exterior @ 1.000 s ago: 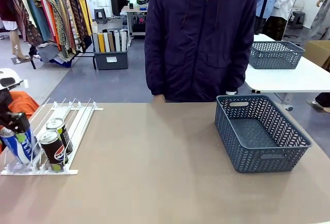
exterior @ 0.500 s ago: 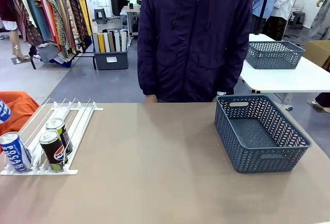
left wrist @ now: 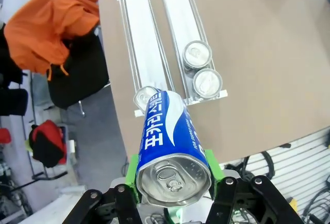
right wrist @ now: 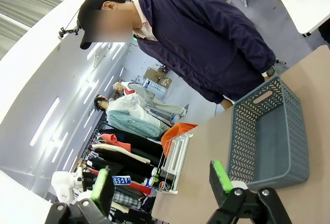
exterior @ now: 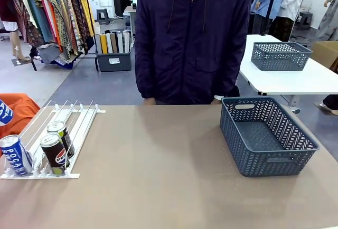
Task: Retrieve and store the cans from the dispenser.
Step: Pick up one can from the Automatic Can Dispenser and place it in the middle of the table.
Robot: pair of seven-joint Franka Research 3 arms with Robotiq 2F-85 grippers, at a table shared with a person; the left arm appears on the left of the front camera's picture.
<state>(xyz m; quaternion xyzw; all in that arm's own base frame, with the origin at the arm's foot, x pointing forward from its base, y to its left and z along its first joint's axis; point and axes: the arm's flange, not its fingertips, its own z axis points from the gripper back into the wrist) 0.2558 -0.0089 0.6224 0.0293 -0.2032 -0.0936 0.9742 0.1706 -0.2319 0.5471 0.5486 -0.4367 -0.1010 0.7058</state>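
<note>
Left gripper point(left wrist: 174, 173) is clenched on a blue-and-white can point(left wrist: 167, 131). The green pads point(left wrist: 133, 175) bear on opposite sides of the body just under the silver top, and the base points down toward the stopper end of the dispenser point(left wrist: 154, 43). In the front view a sliver of that can shows at the far left edge, mid-height, above the rack. In the lanes, lower left of the front view, sit another blue-and-white can point(exterior: 12, 155) and two black cans point(exterior: 54, 153). Storage looks to be the grey-blue basket point(exterior: 266, 134) at centre right, empty as far as it shows and well apart from the rack across bare table point(exterior: 158, 176). My read: the lift is done and the carry is the step in hand. Your grip sits at the top end, so swing across slowly to stop the long body swaying. Keep the base above the basket's near rim before lowering, then set it in a corner to leave room for the rest. Right gripper point(right wrist: 162, 184) hangs released and empty, so keep it out of the path. A person point(exterior: 193, 39) stands at the far edge near the basket; give them margin.
</note>
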